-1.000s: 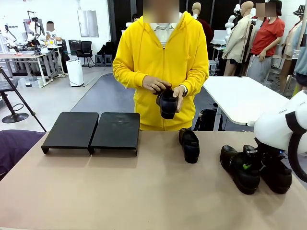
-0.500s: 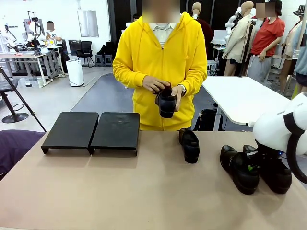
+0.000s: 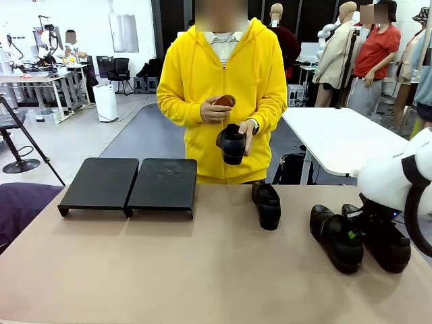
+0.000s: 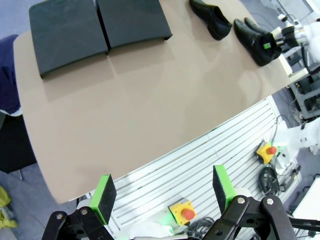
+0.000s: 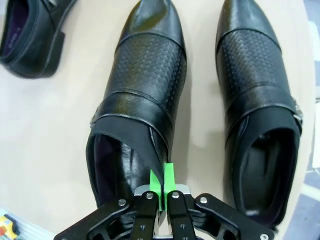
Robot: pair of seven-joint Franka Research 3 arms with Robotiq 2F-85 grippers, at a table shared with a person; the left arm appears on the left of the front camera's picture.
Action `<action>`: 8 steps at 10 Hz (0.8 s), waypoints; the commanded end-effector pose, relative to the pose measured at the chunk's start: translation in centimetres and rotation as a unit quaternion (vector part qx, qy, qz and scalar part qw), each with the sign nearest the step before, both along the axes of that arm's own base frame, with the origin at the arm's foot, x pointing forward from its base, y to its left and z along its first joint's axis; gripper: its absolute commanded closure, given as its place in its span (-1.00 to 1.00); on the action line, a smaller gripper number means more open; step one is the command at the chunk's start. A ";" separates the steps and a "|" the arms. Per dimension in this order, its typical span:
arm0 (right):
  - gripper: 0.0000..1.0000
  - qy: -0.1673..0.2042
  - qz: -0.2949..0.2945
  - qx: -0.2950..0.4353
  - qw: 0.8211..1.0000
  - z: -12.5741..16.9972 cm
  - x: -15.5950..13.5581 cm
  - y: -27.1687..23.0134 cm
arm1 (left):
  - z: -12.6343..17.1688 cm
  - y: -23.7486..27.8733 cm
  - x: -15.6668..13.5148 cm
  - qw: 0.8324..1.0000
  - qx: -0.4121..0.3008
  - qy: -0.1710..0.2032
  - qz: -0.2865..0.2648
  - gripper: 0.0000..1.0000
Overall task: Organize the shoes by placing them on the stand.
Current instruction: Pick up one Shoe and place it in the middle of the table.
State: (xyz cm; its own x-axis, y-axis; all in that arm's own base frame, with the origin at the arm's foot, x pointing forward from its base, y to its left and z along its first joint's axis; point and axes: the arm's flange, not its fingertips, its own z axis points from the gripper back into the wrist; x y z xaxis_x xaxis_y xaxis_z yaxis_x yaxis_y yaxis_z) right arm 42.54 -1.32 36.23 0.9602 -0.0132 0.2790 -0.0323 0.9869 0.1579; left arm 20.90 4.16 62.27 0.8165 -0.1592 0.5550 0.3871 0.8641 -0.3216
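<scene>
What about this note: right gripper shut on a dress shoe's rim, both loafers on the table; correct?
No. The right gripper is shut on the dress shoe at its rim, but one loafer lies on the table; the front view shows the person's hand holding the other loafer.

My left jaws hanging high, standing wide apart, green pads [image 4: 103,197] pointing down, gripping nothing. My right arm [image 3: 395,179] reaching in from right side, wrist bending low, pointing steeply down. Right jaws pressing together, pads [image 5: 169,181] pinching thin side wall of dress shoe [image 5: 145,85].
</scene>
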 end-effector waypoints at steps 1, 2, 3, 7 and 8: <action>1.00 -0.001 -0.003 0.030 1.000 8.2 -3.3 0.1 | 0.1 0.1 -0.1 1.000 -0.006 -0.001 -0.007 -1.00; 1.00 -0.001 -0.013 0.038 0.999 12.9 -6.1 0.2 | 0.1 0.1 -0.1 1.000 -0.006 -0.001 -0.007 -1.00; 1.00 0.008 -0.020 0.041 0.999 16.8 -9.2 0.7 | 0.1 0.1 -0.1 1.000 -0.006 -0.001 -0.007 -1.00; 1.00 -0.008 -0.075 -0.012 0.997 20.1 -16.4 2.9 | 0.1 0.1 -0.1 1.000 -0.006 -0.001 -0.007 -1.00; 1.00 -0.007 -0.067 -0.030 0.997 19.7 -14.3 1.9 | 0.1 0.1 -0.1 1.000 -0.006 -0.001 -0.007 -1.00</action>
State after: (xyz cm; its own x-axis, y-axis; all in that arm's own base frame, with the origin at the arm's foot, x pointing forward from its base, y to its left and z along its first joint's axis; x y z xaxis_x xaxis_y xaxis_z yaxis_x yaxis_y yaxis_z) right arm 25.55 1.49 57.08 0.9558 -0.0928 0.2788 0.0570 0.9893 0.1339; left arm 20.89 4.16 62.28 0.8165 -0.1593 0.5550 0.3873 0.8640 -0.3216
